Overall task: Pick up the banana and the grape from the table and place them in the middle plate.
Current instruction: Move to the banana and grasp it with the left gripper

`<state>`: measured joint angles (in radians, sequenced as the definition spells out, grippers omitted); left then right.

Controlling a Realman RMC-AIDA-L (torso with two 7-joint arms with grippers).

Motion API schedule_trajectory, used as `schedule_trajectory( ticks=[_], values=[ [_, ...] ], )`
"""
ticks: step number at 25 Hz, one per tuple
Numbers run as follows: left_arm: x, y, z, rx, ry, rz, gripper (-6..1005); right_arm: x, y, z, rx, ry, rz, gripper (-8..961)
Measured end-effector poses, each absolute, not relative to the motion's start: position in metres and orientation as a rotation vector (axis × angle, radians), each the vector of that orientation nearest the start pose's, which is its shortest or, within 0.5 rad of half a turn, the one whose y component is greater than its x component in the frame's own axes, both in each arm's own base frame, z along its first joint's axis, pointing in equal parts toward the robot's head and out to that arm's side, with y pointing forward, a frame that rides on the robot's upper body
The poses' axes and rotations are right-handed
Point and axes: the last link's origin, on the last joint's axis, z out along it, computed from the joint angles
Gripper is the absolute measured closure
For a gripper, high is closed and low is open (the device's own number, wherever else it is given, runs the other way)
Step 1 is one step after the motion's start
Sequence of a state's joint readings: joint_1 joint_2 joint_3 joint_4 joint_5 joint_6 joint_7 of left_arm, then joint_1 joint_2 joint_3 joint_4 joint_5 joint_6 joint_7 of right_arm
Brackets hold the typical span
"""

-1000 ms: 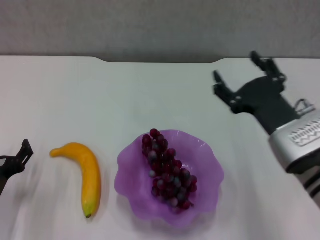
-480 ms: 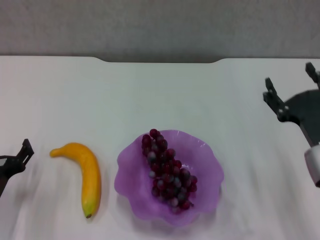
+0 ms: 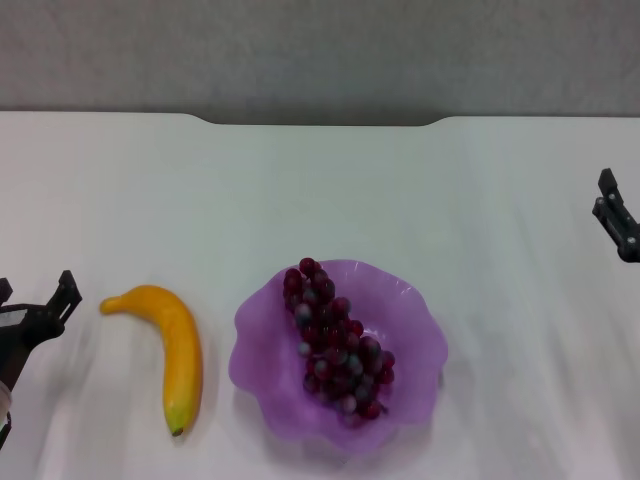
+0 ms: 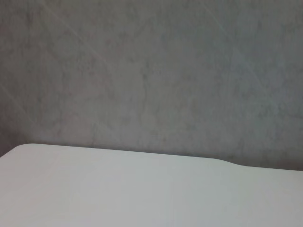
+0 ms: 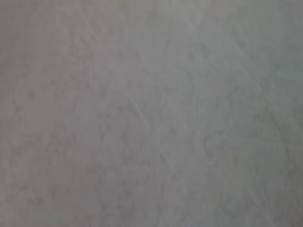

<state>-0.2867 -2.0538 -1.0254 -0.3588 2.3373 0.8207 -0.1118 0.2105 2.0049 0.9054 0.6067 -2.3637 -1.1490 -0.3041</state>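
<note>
This is looking like a robot test lab or staged demonstration setup, not a home or kitchen. A plain white bench [image 3: 300, 190] with a notched far edge is filling the head view, and a bare grey wall [image 3: 320, 50] is running behind it, with the same wall showing in both wrist views. Nothing domestic is surrounding the bench. Only props are lying on it: a banana [image 3: 170, 350] and a translucent purple plate [image 3: 420, 330] holding grapes [image 3: 335, 345]. Black robot parts are showing at the left and right edges.
</note>
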Motion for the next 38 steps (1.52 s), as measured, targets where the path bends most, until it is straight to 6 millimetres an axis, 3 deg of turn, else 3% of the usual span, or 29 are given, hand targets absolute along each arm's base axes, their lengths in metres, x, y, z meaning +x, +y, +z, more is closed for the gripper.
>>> schedule_trajectory(
  ticks=[8,16,30,38],
  values=[
    [-0.376,0.308,-0.024,-1.505,-0.875,-0.508,136,0.306,0.312,-0.009,-1.629,0.383,0.723,76],
    [-0.375,0.309,-0.024,-1.505,-0.874,-0.511,137,0.317,0.318,-0.023,-1.711,0.506,0.670,76],
    [-0.373,0.310,-0.023,-1.504,-0.877,-0.524,136,0.318,0.320,-0.028,-1.758,0.467,0.625,76],
    [-0.356,0.315,-0.029,-1.557,-0.883,-0.588,138,0.322,0.320,-0.027,-1.758,0.455,0.597,76]
  ],
)
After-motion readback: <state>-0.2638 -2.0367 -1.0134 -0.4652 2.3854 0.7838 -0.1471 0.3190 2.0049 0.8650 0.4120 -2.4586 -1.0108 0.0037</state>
